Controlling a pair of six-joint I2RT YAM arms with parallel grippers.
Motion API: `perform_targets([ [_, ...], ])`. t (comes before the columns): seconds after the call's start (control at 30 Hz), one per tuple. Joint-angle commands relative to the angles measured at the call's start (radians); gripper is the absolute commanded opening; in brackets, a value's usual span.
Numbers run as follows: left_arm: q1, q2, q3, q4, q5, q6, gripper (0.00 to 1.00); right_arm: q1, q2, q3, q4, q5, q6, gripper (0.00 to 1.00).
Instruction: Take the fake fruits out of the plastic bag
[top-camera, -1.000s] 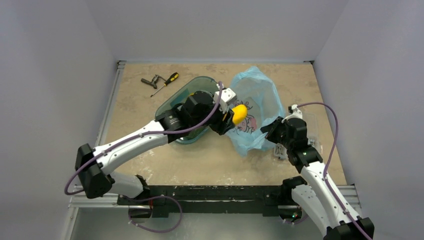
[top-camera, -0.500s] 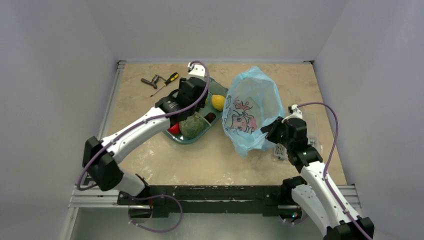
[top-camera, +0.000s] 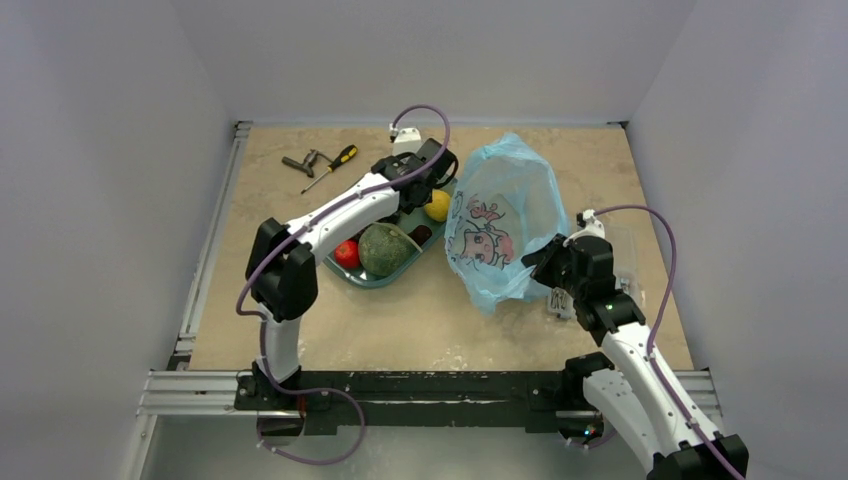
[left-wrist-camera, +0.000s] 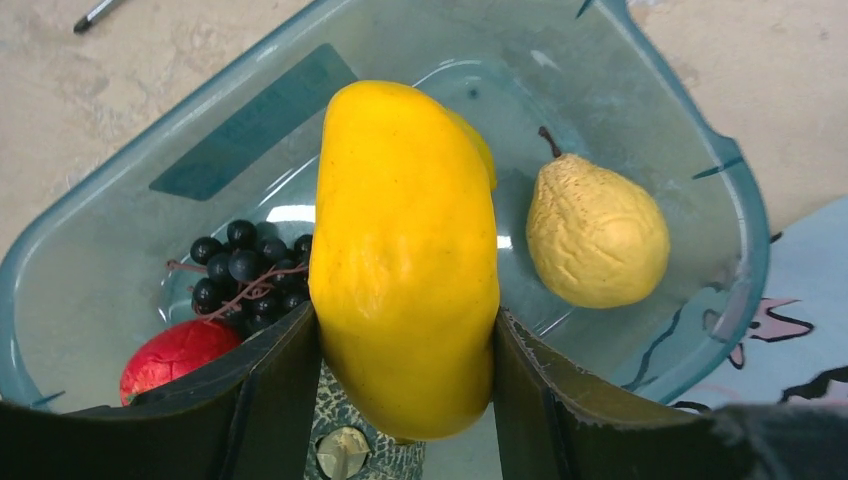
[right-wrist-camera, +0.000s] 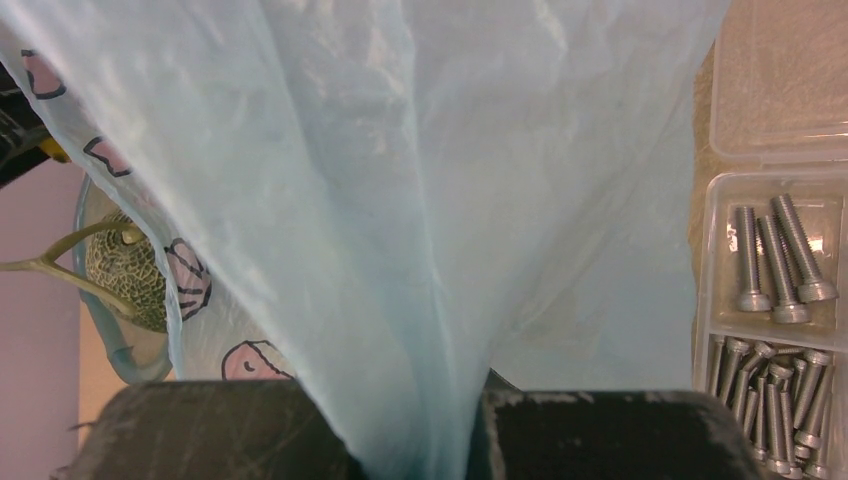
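Mango (left-wrist-camera: 405, 260) moved from bag (top-camera: 500, 225) over tray (left-wrist-camera: 745, 240); pear (left-wrist-camera: 597, 238), grapes (left-wrist-camera: 240, 268) below.

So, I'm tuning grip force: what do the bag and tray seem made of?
Plastic bag: thin light-blue film, translucent, creased into folds where the right gripper pinches it. Tray: likely rigid teal plastic, glossy and see-through, holding its moulded rim.

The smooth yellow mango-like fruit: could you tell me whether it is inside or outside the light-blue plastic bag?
Outside: the left gripper clamps the yellow mango-like fruit over the teal plastic tray.
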Motion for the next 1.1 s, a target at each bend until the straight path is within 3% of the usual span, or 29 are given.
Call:
perform_targets([
  [0.0,0.003,0.016,0.022,-0.057,-0.012,-0.130,0.00,-0.005,0.003,0.042,0.014,0.026,-0.003,0.00],
  [0.07,0.003,0.016,0.000,-0.018,0.004,-0.125,0.04,-0.005,0.005,0.039,0.018,0.027,-0.003,0.00],
  [0.3,0.003,0.034,-0.004,-0.016,0.044,-0.134,0.39,-0.005,0.018,0.036,0.037,0.031,0.010,0.00],
  [0.43,0.004,0.023,-0.012,-0.023,0.041,-0.126,0.67,-0.005,0.022,0.034,0.071,0.024,0.058,0.00],
  [0.53,0.007,0.000,-0.026,-0.019,0.040,-0.107,0.95,-0.005,0.041,0.046,0.094,0.033,0.095,0.00],
  [0.57,0.007,-0.010,-0.032,-0.012,0.040,-0.098,0.99,-0.006,0.051,0.054,0.103,0.040,0.104,0.00],
  [0.87,0.009,-0.176,-0.131,0.044,0.055,-0.001,1.00,-0.059,0.205,0.161,0.219,0.060,0.137,0.00],
  [1.07,0.009,-0.374,-0.291,0.136,0.144,0.068,1.00,-0.164,0.373,0.281,0.286,0.072,0.091,0.00],
])
